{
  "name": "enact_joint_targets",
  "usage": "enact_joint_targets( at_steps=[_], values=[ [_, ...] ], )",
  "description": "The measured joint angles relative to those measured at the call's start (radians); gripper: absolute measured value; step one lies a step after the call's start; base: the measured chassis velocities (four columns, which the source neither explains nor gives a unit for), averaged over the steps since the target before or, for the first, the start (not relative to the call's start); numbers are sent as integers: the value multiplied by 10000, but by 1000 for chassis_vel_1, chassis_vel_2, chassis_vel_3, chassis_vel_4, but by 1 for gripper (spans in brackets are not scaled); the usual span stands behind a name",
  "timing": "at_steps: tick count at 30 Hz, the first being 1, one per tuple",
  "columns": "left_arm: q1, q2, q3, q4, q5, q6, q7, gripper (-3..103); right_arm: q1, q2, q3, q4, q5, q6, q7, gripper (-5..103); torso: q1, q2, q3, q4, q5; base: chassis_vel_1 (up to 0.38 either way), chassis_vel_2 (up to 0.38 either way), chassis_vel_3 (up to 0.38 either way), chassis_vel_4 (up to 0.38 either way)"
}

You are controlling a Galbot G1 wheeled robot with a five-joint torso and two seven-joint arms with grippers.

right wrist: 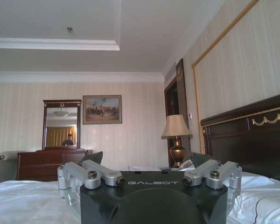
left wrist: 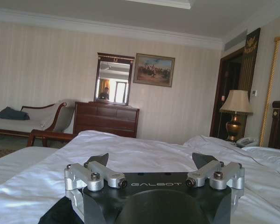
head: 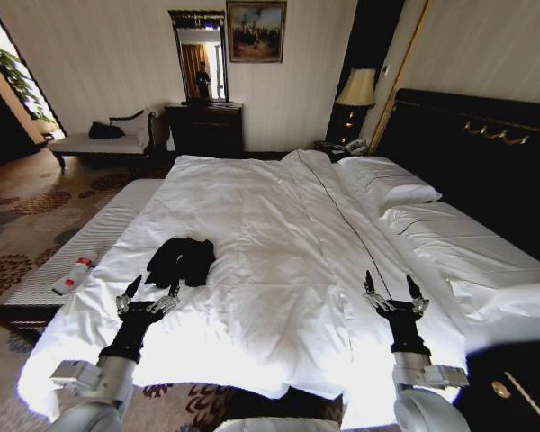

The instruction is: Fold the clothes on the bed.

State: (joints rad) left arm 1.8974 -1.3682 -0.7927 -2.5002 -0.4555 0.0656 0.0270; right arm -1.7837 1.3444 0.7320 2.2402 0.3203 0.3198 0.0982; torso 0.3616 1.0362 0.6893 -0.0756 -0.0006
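Note:
The clothes, a crumpled black garment, lie on the left part of the bed, which has a white rumpled duvet and a dark headboard. My left gripper hovers open just in front of the clothes, fingers pointing toward them. In the left wrist view that gripper stands open, and a dark bit of the clothes shows under it. My right gripper is open over the duvet on the right side, away from the clothes. The right wrist view shows the same gripper open with nothing between its fingers.
A white bottle with a red cap lies on the bench pad left of the bed. Pillows sit by the headboard. A dark dresser, a chaise and a lamp stand along the far wall.

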Motion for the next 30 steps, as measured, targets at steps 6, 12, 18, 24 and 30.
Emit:
enact_joint_targets(
  at_steps=[6, 12, 18, 24, 30],
  values=[
    [11, 111, -98, 1, 1, -45, -49, 100, 132, 32, -61, -20, 29, 59, -48, 100, 0, 0, 0, 0, 0, 0, 0, 0, 0],
    [19, 230, -177, 2, 18, -79, -93, 100, 228, 17, 4, -18, 179, 108, -153, 100, 0, 1, 0, 0, 0, 0, 0, 0, 0],
    [33, 284, -179, 2, 89, -108, -101, 100, 300, 18, 21, -36, 231, 106, -167, 100, 1, 0, 0, 0, 0, 0, 0, 0, 0],
    [20, 351, -180, 2, 110, -123, -110, 100, 365, 30, 22, -176, 177, 96, -175, 100, 0, 0, 0, 0, 0, 0, 0, 0, 0],
    [-8, 313, -115, 2, 146, -135, -118, 100, 484, 18, 0, -302, 124, 98, -175, 100, 0, 0, 0, 1, 0, 0, 0, 0, 0]
  ],
)
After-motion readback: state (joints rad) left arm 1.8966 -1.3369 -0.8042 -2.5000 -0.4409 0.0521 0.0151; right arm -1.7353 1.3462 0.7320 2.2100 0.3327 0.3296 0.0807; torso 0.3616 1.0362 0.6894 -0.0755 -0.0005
